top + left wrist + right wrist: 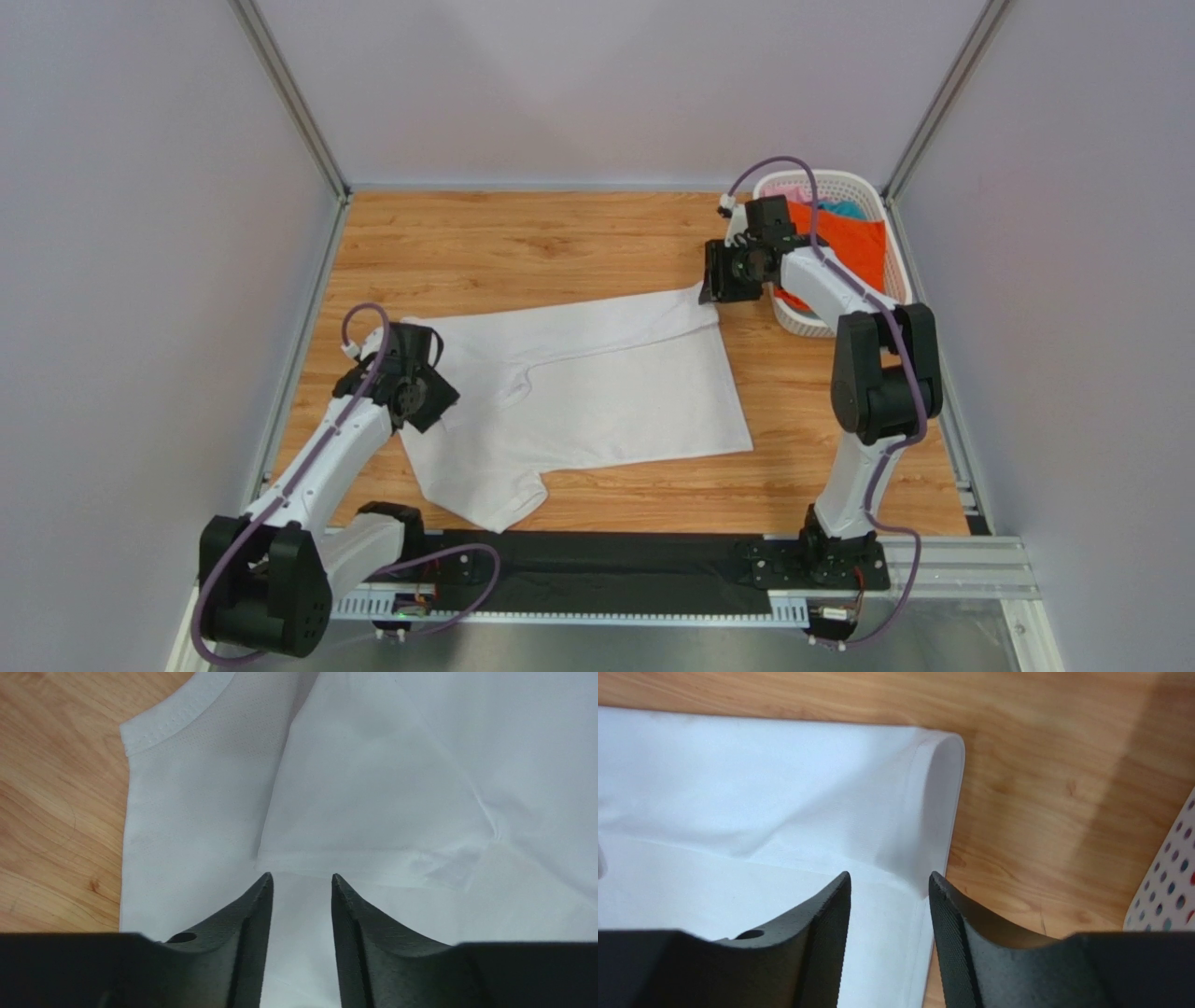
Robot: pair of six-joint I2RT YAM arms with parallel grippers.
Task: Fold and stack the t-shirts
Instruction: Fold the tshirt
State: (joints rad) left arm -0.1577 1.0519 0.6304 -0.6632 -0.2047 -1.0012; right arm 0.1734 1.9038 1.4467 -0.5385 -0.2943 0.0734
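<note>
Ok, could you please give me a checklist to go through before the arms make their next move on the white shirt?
1. Left end effector free of cloth: ok, its jaws stand apart above the white t-shirt with nothing pinched.
2. Right end effector free of cloth: ok, its jaws stand apart over the shirt's folded edge.
3. Shirt wholly on the table: ok.
4. Fold tidy: not ok, a sleeve sticks out toward the near edge and the outline is skewed.
5. Basket clear of the right end effector: ok, it sits off to one side.
6. Orange t-shirt waiting in the basket: ok.
</note>
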